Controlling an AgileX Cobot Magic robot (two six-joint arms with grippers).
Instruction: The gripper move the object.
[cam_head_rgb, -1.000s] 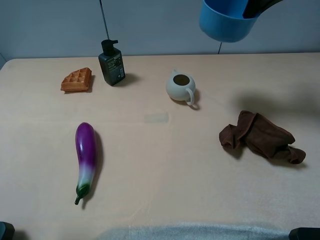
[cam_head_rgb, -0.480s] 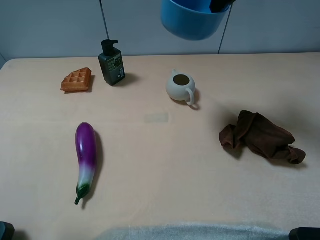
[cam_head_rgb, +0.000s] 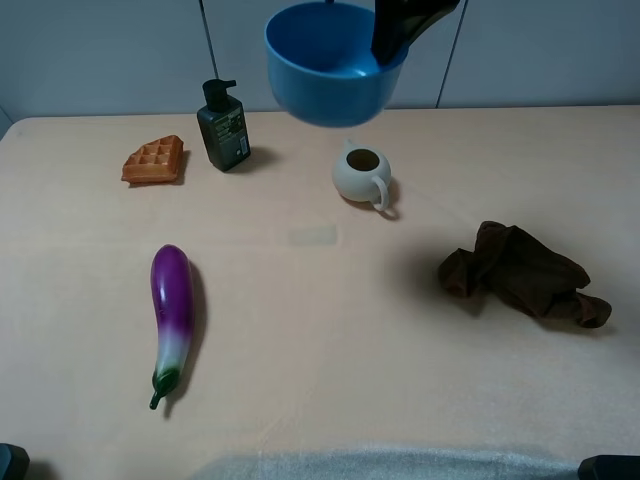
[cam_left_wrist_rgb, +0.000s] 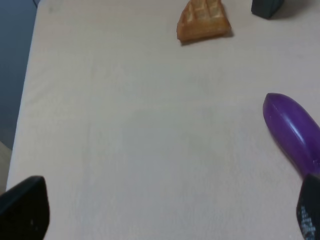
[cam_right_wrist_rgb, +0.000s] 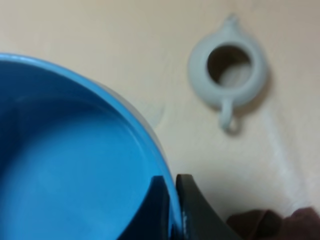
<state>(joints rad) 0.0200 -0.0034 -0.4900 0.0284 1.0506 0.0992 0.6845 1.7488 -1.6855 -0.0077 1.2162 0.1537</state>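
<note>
While right pincer (cam_right_wrist_rgb: 171, 200) pinches bowl (cam_head_rgb: 325, 75) rim aloft | teapot (cam_head_rgb: 358, 172) near | cloth (cam_head_rgb: 525, 272) apart

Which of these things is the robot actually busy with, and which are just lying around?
In use: blue bowl, held in the air; right gripper, pinching its rim.
Lying around: teapot, waffle, dark bottle, eggplant, brown cloth.

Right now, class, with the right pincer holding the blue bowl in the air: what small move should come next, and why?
Probably lower the bowl slowly toward bare table in front of the teapot. The right pincer clamps its rim, it hangs well off the table, and the teapot stands close by, so descend clear of it.
</note>
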